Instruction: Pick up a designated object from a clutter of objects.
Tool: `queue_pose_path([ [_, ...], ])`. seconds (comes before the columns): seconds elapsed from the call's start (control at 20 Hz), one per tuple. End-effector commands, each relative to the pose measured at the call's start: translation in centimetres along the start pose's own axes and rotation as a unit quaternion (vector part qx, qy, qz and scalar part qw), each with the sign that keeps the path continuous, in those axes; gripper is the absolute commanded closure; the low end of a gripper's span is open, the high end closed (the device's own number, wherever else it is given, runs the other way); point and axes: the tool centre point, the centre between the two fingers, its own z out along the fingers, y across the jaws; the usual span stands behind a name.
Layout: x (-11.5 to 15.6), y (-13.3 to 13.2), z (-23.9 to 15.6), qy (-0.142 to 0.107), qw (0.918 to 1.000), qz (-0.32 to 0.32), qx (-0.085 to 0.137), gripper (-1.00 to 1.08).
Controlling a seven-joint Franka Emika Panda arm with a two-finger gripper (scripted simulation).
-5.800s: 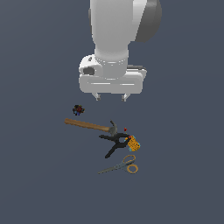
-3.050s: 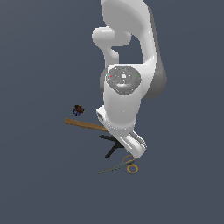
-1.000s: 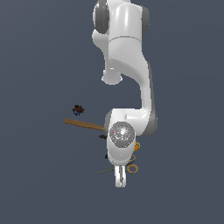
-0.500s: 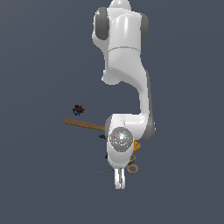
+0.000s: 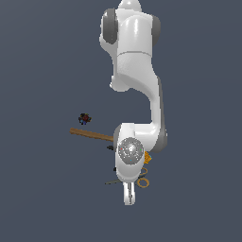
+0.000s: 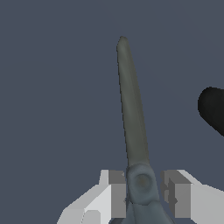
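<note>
Compared with 0.5 s ago, you see almost no change in the exterior view: the arm is bent down over the same place and the clutter lies as it did; compared with 5.8 s ago, the arm has come down from high above the objects and now covers the black clamp [image 5: 111, 148] almost fully. In the wrist view, the gripper [image 6: 143, 193] has its 2 fingers [image 6: 114, 192] on either side of the scissors [image 6: 131, 113] at the pivot; one pad touches the metal and the other is just beside it with a thin gap, so the opening is narrow, but you cannot tell if the grip is already firm. The grey blades point away from the gripper, closed together. In the exterior view, the scissors [image 5: 143, 182] lie under the wrist, with the tan ring handles showing on the exterior view's right of the gripper [image 5: 128, 194] and the blade tip on its left. The hammer [image 5: 90, 134] lies near, its handle going toward the exterior view's left, and the tiny dark toy [image 5: 84, 118] is apart above it. A little of the yellow-orange block [image 5: 148, 157] shows beside the wrist.
</note>
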Motion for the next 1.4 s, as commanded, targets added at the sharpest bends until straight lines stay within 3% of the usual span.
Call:
queue_pose_path([
  [0.0, -0.1, 0.6, 1.0, 0.0, 1.0, -0.001, -0.008, 1.08],
  [0.05, 0.0, 0.0, 0.0, 0.0, 1.0, 0.0, 0.0, 1.08],
  [0.7, -1.8, 0.6, -4.5, 0.0, 1.0, 0.0, -0.001, 1.08],
  [1.35, -7.1, 2.2, -17.8, 0.0, 1.0, 0.0, -0.003, 1.08],
])
